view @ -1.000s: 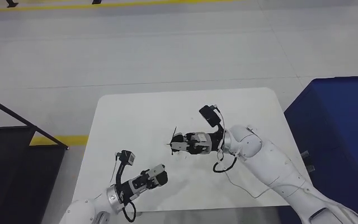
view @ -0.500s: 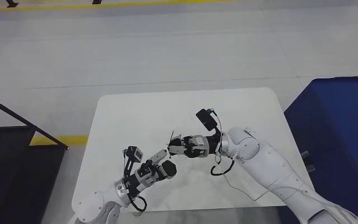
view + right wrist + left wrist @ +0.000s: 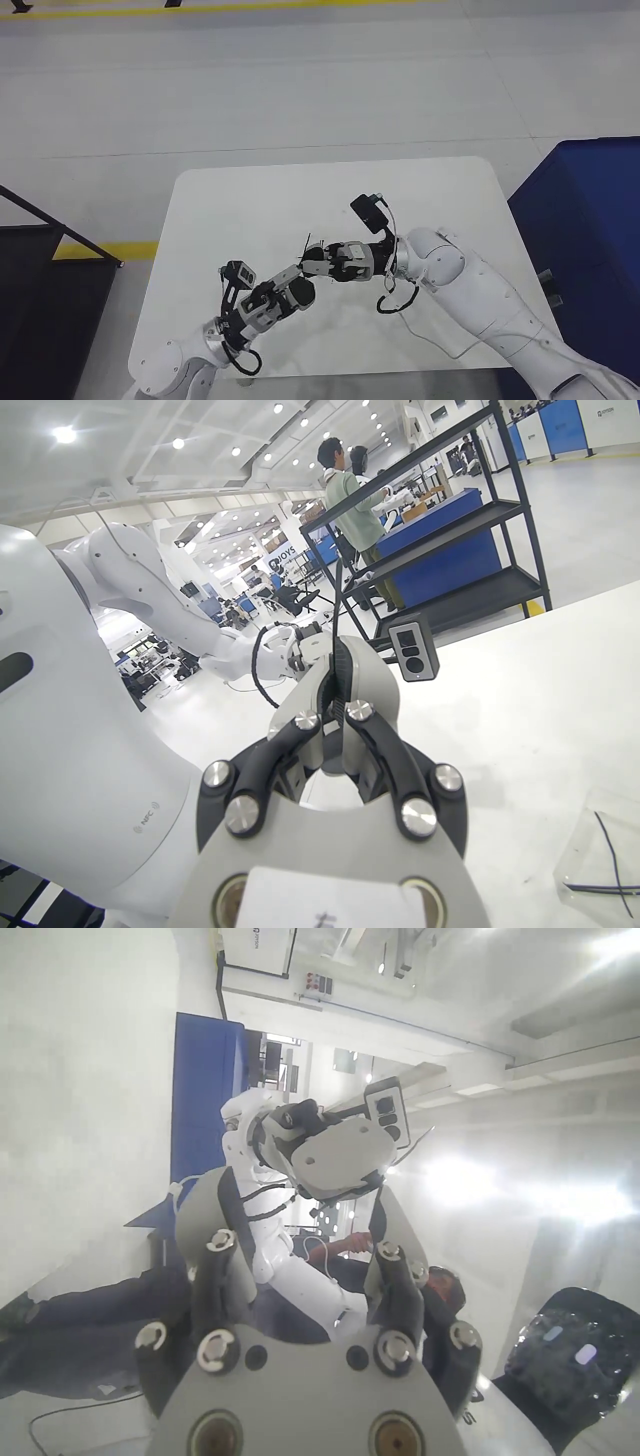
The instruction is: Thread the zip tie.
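A thin black zip tie [image 3: 338,600] stands upright, pinched between the fingers of my right gripper [image 3: 339,655], which is shut on it. In the top view the zip tie [image 3: 306,246] sticks up from the right gripper [image 3: 314,264] over the middle of the white table [image 3: 250,200]. My left gripper [image 3: 292,285] sits just below and beside it, almost touching. In the left wrist view the left gripper [image 3: 300,1195] is open, and the right gripper [image 3: 342,1163] with the zip tie's tip [image 3: 416,1142] lies just beyond its fingers [image 3: 220,1213].
A clear plastic bag with spare zip ties [image 3: 607,850] lies on the table near the right arm. A blue cabinet [image 3: 590,230] stands off the table's right edge and a black rack [image 3: 40,290] off its left.
The left gripper has risen from the table's front edge toward the right gripper and now sits close under it. The right gripper shifted slightly toward the left arm, still holding the zip tie.
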